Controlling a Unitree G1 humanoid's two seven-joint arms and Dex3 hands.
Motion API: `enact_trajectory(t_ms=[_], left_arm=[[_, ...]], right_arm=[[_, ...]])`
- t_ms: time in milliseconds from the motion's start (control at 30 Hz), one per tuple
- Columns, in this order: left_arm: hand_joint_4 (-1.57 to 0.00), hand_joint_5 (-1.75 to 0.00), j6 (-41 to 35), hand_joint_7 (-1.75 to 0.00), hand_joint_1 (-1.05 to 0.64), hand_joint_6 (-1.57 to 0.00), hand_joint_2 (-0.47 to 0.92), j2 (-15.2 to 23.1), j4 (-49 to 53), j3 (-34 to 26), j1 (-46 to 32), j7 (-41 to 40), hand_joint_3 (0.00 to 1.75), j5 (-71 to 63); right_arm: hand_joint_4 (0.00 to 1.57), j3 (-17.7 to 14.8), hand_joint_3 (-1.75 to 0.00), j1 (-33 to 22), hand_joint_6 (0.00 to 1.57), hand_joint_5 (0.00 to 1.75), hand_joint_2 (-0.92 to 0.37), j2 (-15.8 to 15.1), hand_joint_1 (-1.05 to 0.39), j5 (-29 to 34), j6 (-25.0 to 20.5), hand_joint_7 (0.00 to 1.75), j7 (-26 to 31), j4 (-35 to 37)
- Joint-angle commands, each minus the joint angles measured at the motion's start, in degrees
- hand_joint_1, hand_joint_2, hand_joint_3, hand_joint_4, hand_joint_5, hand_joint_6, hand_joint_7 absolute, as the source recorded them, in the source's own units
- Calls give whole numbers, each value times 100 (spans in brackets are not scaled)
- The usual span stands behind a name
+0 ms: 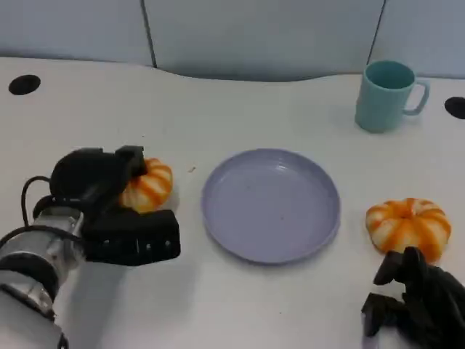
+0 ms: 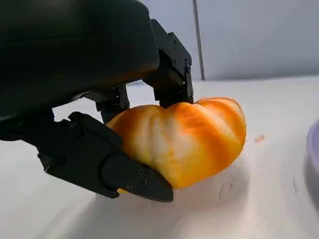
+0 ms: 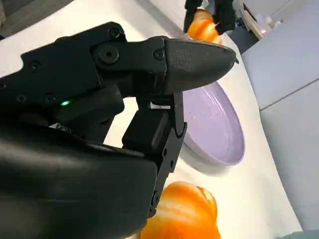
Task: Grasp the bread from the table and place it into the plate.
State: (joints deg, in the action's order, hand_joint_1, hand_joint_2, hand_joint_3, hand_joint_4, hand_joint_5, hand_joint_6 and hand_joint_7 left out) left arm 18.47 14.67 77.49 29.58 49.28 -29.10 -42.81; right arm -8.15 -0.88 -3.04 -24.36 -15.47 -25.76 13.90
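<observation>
An orange-and-white striped bread (image 1: 150, 186) lies left of the lavender plate (image 1: 270, 205), and my left hand (image 1: 109, 207) grips it from the left. In the left wrist view the bread (image 2: 184, 137) sits between black fingers (image 2: 107, 167) closed above and below it, close to the white tabletop. A second striped bread (image 1: 408, 224) lies right of the plate. My right hand (image 1: 418, 302) rests just in front of it and holds nothing, fingers apart. The right wrist view shows that bread (image 3: 184, 211) beside my right hand (image 3: 149, 64), with the plate (image 3: 214, 124) beyond.
A teal mug (image 1: 385, 94) stands at the back right of the white table. Black round holes (image 1: 24, 84) sit at the table's far left and far right edges. A grey wall runs along the back.
</observation>
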Motion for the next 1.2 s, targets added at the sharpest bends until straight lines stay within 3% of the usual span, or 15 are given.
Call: enact_trajectory(t_ms=[33,400,467,600,667,733,900,1200], left_arm=[[-73,-175,106,-174,-19,-57,91,56,-36,-172,206,-209,20,185],[-79,-175,805,-175,-11,-66,87,-206,-159,-279,546,-643,29,235],[-79,-175,934,-175,-11,-67,70,-257,-176,-211,599,-701,62,173],[-82,-175,1248,-175,-15,-67,60,-395,-199,-139,689,-688,73,127],[-84,-175,1479,-175,-13,-68,52,-493,-216,-97,754,-511,98,125],[-84,-175,1569,-175,-13,-69,48,-546,-216,-54,793,-407,109,114],[-88,-175,1917,-175,-17,-72,48,-761,-253,155,897,-214,114,14],[-94,-175,1892,-175,-26,-78,56,-1024,-193,324,992,525,119,-22]], right_arm=[[128,-13,-47,19,113,118,-92,-6,-45,64,-31,112,62,233],[130,-9,-48,179,115,118,-92,-50,-46,97,14,112,56,417],[132,-47,-46,196,118,115,-92,-53,-46,69,-6,106,60,443],[131,-75,-45,188,116,114,-92,-69,-45,43,-20,108,54,439],[131,-59,-44,170,116,114,-92,-80,-47,75,-4,109,54,428],[130,-55,-43,154,116,114,-92,-82,-47,82,-14,109,60,414],[131,1,-45,121,119,115,-92,-88,-47,125,8,106,44,366],[130,20,-43,28,118,114,-92,-11,-48,53,-4,104,37,262]])
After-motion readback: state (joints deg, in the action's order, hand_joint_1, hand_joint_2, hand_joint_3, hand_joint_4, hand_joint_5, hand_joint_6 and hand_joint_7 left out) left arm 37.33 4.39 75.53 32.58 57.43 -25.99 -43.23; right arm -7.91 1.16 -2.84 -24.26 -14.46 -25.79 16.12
